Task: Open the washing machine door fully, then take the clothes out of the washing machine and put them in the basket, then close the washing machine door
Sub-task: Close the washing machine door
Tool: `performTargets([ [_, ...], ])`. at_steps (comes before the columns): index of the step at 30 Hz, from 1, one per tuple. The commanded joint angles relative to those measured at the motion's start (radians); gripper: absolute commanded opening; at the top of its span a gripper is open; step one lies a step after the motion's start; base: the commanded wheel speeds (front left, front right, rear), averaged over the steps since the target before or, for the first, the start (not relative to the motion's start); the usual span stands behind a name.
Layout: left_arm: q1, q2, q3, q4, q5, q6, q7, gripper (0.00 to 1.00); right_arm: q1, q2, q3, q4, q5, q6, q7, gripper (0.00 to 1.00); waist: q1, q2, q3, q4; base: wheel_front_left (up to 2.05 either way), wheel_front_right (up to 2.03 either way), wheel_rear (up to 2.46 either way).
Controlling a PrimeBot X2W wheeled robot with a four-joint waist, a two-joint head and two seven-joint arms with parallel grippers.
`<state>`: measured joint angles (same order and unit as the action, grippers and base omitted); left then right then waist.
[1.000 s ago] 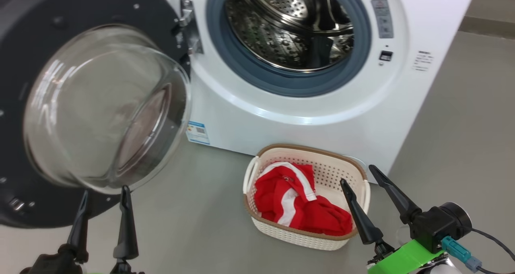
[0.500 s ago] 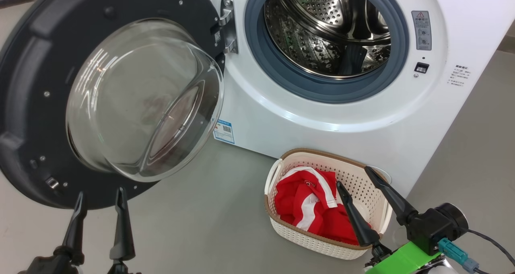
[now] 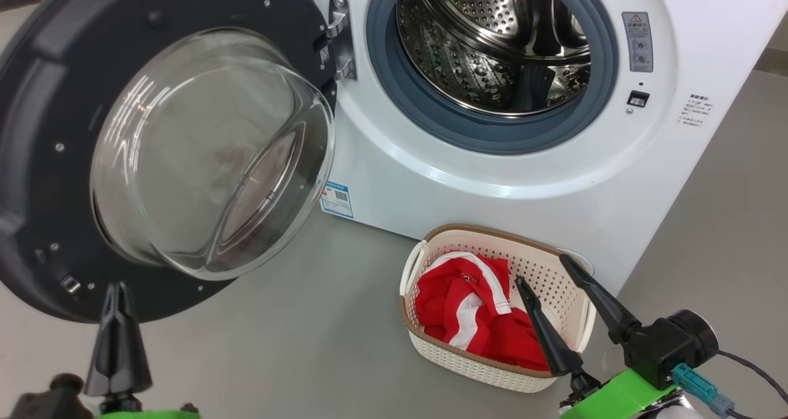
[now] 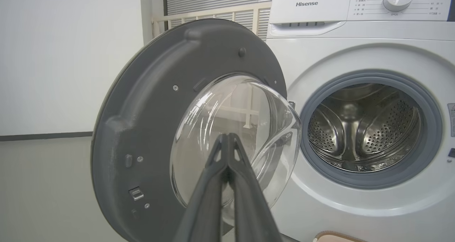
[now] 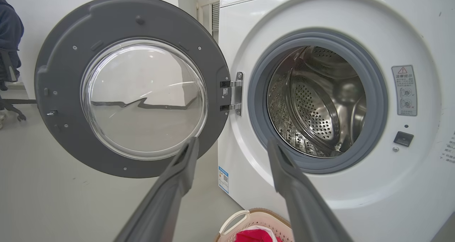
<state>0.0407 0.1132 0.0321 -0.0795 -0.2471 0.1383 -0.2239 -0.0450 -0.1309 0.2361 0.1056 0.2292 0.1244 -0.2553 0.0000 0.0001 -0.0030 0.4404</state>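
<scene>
Door [image 3: 55, 160] swung wide at left. Drum [image 3: 492, 56] looks bare. Clothes [image 3: 458, 308] in basket [image 3: 486, 234], near right. Left gripper [image 3: 115, 293] pinched together, empty. Right gripper [image 3: 542, 269] spread, empty. Door likely stiff and heavyish, glass bowl [image 3: 203, 154] slick: push its black outer edge.

Washing machine door [image 3: 37, 160]: dark matt plastic. Glass bowl [image 3: 203, 154]: clear, shiny. Drum [image 3: 468, 68]: shiny steel, holes. Basket [image 3: 480, 367]: cream plastic. Clothes [image 3: 452, 311]: soft red cloth. Floor [image 3: 295, 345]: smooth, grey, matt.
</scene>
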Motion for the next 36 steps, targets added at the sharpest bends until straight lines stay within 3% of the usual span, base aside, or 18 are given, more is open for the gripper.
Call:
performTargets([
  [1,-0.061,0.014,0.051,-0.020,0.005,0.019,-0.015,0.00,-0.030,-0.008,0.011,-0.028,0.005,0.006,-0.006,1.00,0.0000,-0.0001,0.004,-0.008,0.00,0.00,0.00],
  [12,-0.225,0.085,0.190,-0.005,0.023,0.098,-0.034,0.00,-0.034,-0.012,-0.005,-0.025,-0.007,0.006,-0.006,1.00,0.0000,-0.0001,0.028,-0.052,0.00,0.00,0.00],
  [21,-0.390,0.140,0.305,0.058,0.004,0.106,-0.037,0.00,-0.036,-0.023,-0.010,-0.021,-0.018,0.006,-0.006,1.00,0.0000,-0.0001,0.050,-0.069,0.00,0.00,0.00],
  [25,-0.482,0.127,0.389,0.116,-0.081,0.069,-0.038,0.00,-0.040,-0.027,-0.014,-0.018,-0.023,0.006,-0.006,1.00,0.0000,-0.0001,0.057,-0.072,0.00,0.00,0.00],
  [31,-0.596,0.151,0.492,0.336,-0.223,-0.009,-0.034,0.00,-0.042,-0.026,-0.007,-0.011,-0.024,0.006,-0.006,1.00,0.0000,-0.0001,0.054,-0.082,0.00,0.00,0.00],
  [36,-0.693,0.180,0.541,0.515,-0.367,-0.079,0.049,0.00,-0.031,-0.027,-0.007,-0.005,-0.023,0.006,-0.006,1.00,0.0000,-0.0001,0.048,-0.082,0.00,0.00,0.00],
])
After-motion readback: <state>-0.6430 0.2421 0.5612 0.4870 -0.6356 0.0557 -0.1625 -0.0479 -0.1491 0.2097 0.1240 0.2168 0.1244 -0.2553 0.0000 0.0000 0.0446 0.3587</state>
